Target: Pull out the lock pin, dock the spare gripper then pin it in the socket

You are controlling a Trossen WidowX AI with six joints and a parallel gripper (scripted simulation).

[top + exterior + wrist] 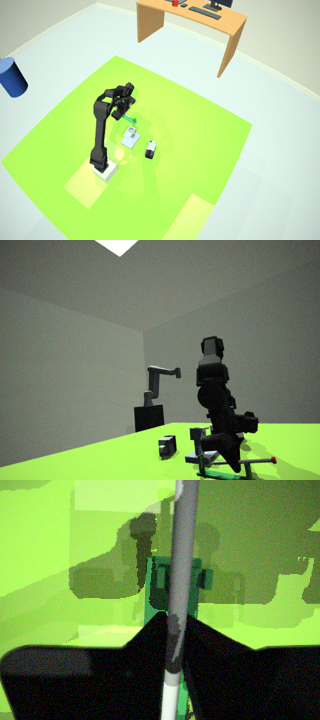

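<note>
The lock pin (255,461) (183,555) is a grey rod with a red head (273,460). It lies along the green rack (130,119) (219,474) (149,611), outside the socket. My gripper (236,465) (170,619) is shut on the pin's shaft, between the rack's two posts in the exterior view. The grey mount (129,143) (192,458) stands near the rack, and its socket (131,129) (195,434) has no spare gripper in it. The black and white spare gripper (150,150) (167,446) lies on the mat beside the mount.
My arm's white base (108,171) stands on the green mat (186,155). A blue cylinder (12,80) and a wooden desk (191,11) are off the mat. A second grey arm (154,382) stands on a dark pedestal (149,418) in the background.
</note>
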